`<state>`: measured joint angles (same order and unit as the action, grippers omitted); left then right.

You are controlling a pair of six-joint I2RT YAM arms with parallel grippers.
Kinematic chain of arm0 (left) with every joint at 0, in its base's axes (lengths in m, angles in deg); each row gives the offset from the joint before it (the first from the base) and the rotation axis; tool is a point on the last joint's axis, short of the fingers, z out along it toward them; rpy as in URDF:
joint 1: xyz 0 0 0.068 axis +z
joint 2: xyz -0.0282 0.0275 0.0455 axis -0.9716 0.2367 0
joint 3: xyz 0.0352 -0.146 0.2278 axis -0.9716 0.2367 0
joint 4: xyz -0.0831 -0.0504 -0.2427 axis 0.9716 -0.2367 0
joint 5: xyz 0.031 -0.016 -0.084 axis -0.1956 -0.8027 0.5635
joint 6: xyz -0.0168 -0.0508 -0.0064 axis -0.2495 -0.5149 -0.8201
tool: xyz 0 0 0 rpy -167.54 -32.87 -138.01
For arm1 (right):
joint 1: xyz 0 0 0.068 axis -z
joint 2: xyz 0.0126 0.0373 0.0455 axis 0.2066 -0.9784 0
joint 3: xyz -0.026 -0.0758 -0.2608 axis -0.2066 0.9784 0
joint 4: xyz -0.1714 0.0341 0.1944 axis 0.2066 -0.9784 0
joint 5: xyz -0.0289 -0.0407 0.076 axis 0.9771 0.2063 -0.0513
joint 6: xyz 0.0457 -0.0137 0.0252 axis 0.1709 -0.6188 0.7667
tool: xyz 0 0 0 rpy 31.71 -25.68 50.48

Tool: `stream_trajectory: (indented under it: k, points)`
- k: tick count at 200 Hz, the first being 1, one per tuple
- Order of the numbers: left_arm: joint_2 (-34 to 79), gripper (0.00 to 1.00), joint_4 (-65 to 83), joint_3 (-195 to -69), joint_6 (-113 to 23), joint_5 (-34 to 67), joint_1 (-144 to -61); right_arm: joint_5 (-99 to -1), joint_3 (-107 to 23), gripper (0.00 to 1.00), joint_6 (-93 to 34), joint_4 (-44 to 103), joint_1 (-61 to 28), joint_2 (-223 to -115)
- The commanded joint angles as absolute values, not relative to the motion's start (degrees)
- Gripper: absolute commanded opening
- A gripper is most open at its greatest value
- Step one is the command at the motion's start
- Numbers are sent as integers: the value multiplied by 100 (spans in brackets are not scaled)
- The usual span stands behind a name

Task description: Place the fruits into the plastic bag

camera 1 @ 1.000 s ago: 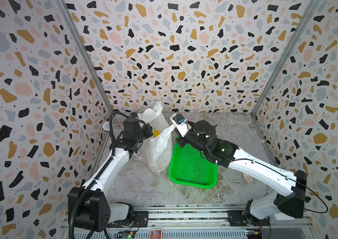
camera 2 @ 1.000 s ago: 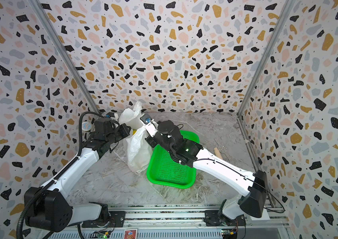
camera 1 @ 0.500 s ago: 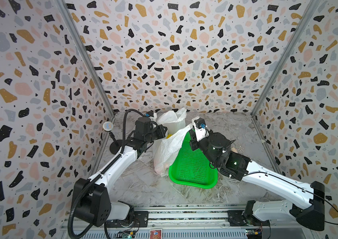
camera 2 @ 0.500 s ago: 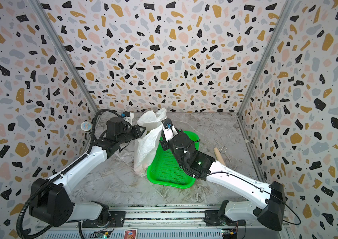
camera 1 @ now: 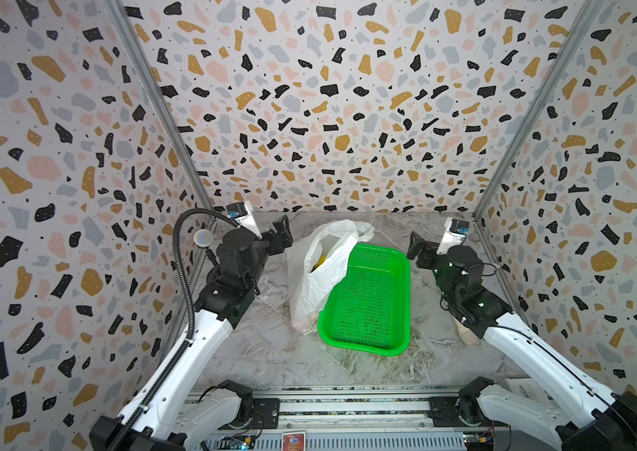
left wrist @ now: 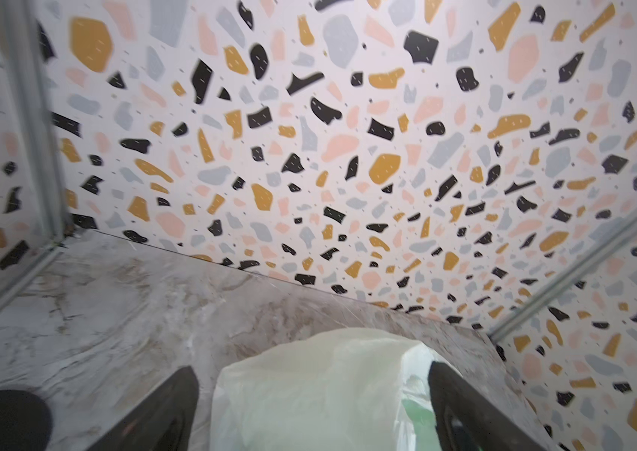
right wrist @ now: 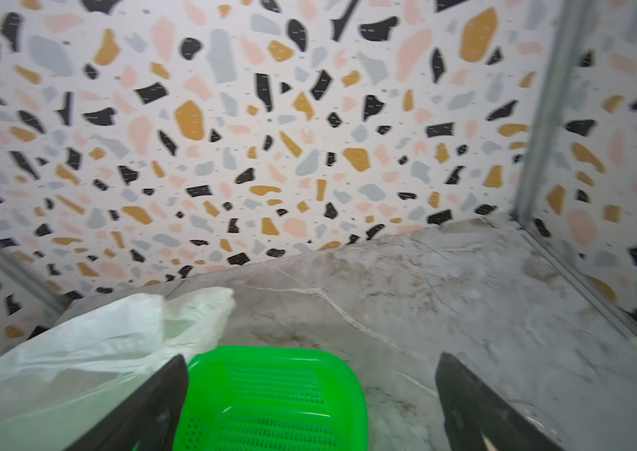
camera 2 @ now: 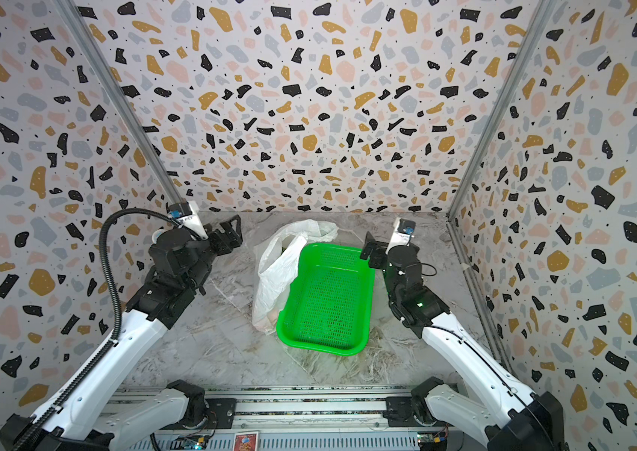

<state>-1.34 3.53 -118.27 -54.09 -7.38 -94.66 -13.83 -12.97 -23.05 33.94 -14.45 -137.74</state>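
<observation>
The white plastic bag point(camera 1: 311, 281) point(camera 2: 275, 273) lies slumped on the marble table, its right side draped over the green tray's left rim. A yellow fruit point(camera 1: 322, 261) shows through the bag's mouth; the other fruits are hidden by the plastic. My left gripper point(camera 1: 283, 234) point(camera 2: 232, 233) hovers left of the bag, open and holding nothing. In the left wrist view the bag point(left wrist: 309, 394) sits beyond the spread fingers point(left wrist: 170, 410). My right gripper point(camera 1: 417, 250) point(camera 2: 370, 252) is open at the tray's far right corner, apart from the bag point(right wrist: 94, 351).
A bright green perforated tray point(camera 1: 367, 339) point(camera 2: 324, 345) point(right wrist: 277, 390) lies mid-table, touching the bag. A beige wooden stick point(camera 1: 467, 335) lies on the table under the right arm. Patterned walls close in on three sides.
Both grippers have let go of the bag's handles and opened. The arms have swung apart, left arm leftward and right arm rightward. The bag has sunk onto the table against the tray.
</observation>
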Motion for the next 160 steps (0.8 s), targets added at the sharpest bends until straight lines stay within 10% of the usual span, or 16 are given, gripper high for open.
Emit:
stream_trajectory:
  k: [1,86,160]
  points:
    - [74,94,342,-11583,-5212,-1997,-9363,-943,-862,99,-1869,3161,-834,-13447]
    - [1121,99,391,-10095,-5105,-4063,-8793,-62,2046,99,-3779,7800,-102,-14697]
    - [1684,99,2643,-8869,-4467,-5367,-8510,-1834,2276,99,-4692,9796,130,-16297]
